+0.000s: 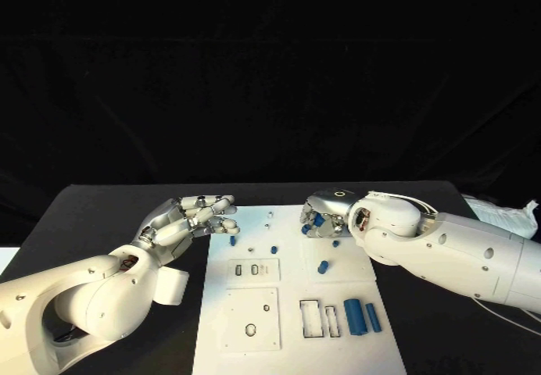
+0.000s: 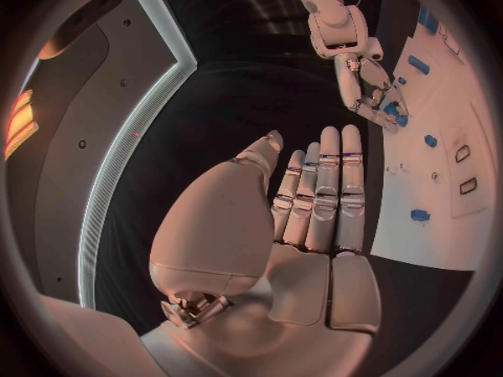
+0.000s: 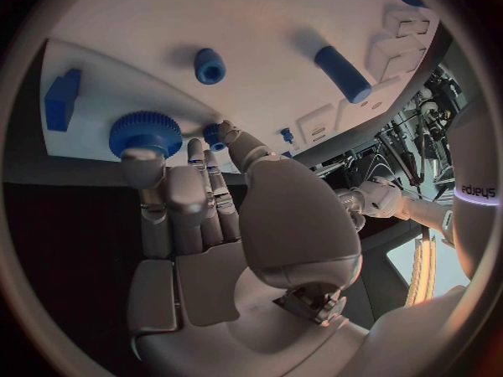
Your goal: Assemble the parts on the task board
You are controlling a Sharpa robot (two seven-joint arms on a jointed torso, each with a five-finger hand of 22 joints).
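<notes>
right hand fingertips on a blue gear; left hand empty, fingers apart

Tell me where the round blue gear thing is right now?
The blue gear sits at the far edge of the white task board, touching the fingertips of the right robot hand; a small blue cylinder stands nearby.

the right hand hides part of the blue parts beneath it.
</notes>
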